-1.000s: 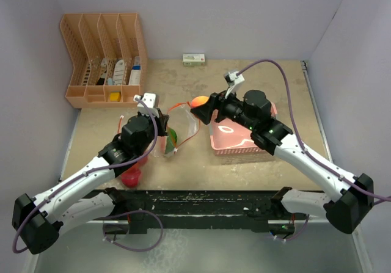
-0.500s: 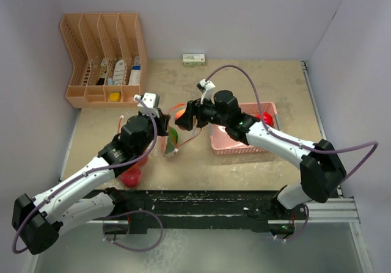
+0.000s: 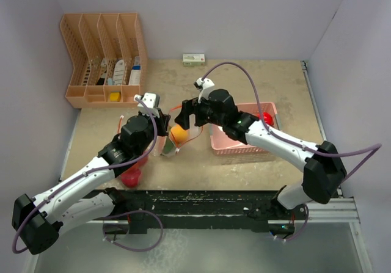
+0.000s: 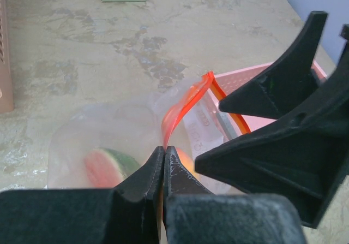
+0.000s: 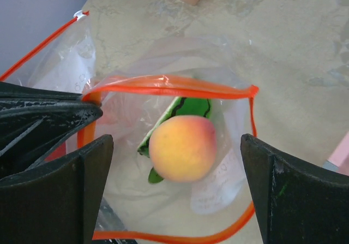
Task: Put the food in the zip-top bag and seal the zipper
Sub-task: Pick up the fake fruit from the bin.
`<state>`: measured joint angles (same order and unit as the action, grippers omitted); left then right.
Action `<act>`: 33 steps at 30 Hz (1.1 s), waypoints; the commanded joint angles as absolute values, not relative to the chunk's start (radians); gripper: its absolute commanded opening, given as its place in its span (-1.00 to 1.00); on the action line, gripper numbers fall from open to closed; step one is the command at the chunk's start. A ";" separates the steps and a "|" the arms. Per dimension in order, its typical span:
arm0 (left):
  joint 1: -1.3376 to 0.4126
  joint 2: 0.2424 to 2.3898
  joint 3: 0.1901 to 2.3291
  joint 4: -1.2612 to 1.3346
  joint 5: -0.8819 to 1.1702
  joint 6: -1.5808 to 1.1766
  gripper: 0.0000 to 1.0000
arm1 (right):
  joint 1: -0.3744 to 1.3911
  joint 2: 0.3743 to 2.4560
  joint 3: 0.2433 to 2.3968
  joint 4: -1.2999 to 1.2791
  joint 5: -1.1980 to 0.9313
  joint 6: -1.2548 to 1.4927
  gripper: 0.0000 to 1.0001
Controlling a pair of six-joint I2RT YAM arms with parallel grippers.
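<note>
Peach sits inside the zip-top bag; your left gripper pinches its rim, propping the mouth open, while your right gripper gapes empty above it.

The peach is yellow-orange blushed red, the melon slice red with green rind, the clear bag orange-rimmed.

Two bags, one peach, one melon slice, two apples, one basket, one rack, one box
</note>
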<state>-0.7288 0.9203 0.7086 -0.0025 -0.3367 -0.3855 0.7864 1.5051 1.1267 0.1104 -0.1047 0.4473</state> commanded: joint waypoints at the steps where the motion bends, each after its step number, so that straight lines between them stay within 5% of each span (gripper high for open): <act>1: -0.733 0.904 0.726 0.053 -0.333 -0.402 -1.00 | 0.787 1.364 1.115 0.049 0.027 0.412 0.99; 8: -0.733 0.865 0.704 0.055 -0.334 -0.403 -1.00 | 0.686 1.267 1.097 -0.298 0.485 0.546 0.99; 20: -0.732 0.811 0.688 0.047 -0.313 -0.385 -1.00 | 0.372 1.472 1.086 -0.356 0.653 0.650 0.99; 33: -0.733 0.825 0.676 0.054 -0.289 -0.388 -1.00 | 0.287 1.666 1.098 -0.304 0.710 0.598 0.99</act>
<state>-0.7288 0.8288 0.6674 -0.0021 -0.3122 -0.3832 0.3023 1.6447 1.0645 -0.3393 0.6682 0.6178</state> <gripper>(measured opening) 0.007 0.994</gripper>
